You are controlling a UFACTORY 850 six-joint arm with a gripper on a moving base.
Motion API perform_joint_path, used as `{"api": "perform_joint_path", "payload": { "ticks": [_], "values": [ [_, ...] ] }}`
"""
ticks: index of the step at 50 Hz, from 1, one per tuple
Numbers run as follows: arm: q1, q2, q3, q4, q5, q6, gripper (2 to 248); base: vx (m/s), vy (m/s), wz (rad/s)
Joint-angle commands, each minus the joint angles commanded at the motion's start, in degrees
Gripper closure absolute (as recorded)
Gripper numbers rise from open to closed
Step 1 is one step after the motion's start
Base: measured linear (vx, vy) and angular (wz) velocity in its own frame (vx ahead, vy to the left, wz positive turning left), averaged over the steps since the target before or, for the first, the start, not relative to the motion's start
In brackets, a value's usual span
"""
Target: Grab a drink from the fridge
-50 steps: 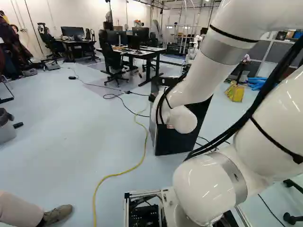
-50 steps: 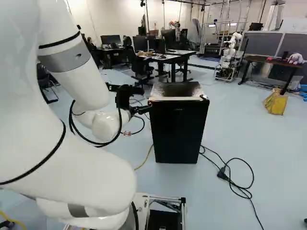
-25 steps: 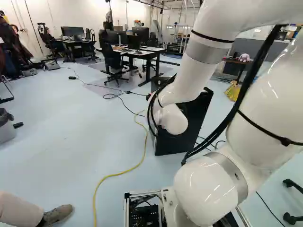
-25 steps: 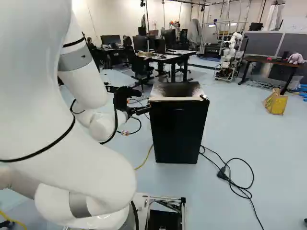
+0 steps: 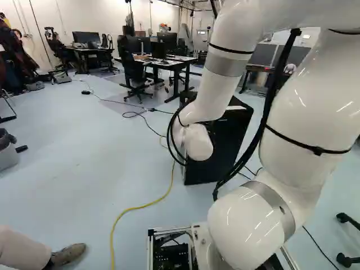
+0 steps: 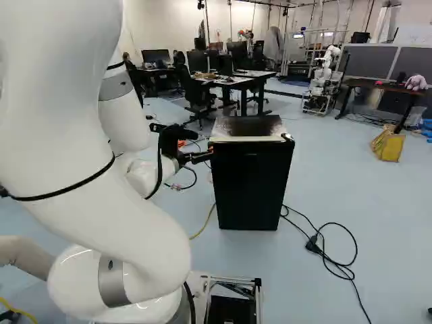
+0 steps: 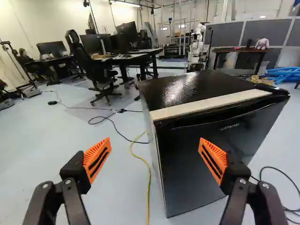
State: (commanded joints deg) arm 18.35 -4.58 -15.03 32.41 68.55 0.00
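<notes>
My gripper [image 6: 196,156] is beside the upper left front edge of the black fridge [image 6: 248,182] in the right base view. In the wrist view the gripper [image 7: 154,159] stands wide open with nothing between its orange pads. The small fridge [image 7: 206,154] is ahead of it, with one finger in front of the door and the other off past its side edge. Its door is closed, with a pale strip [image 7: 211,105] along the top edge. No drink shows; the fridge's inside is hidden. The arm covers part of the fridge [image 5: 225,140] in the left base view.
A yellow cable [image 5: 140,207] runs over the floor left of the fridge, and black cables [image 6: 331,251] lie to its right. Desks [image 6: 233,81] and chairs stand behind. Another robot [image 6: 322,81] is farther back. A person's shoe [image 5: 68,255] shows at the left base view's lower left.
In the left base view the forearm and wrist have swung left, showing more of the fridge. The gripper stays beside the fridge's upper edge. The base and the fridge have not moved.
</notes>
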Motion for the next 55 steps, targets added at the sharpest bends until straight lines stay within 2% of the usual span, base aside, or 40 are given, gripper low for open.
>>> {"api": "perform_joint_path", "payload": {
  "ticks": [25, 55],
  "values": [
    [1.8, -6.6, -2.6, 7.8, 3.4, 0.0, 3, 0.000, 0.000, 0.000],
    [3.9, -14.1, -5.6, 15.1, 5.7, 0.0, 3, 0.000, 0.000, 0.000]
  ]
}}
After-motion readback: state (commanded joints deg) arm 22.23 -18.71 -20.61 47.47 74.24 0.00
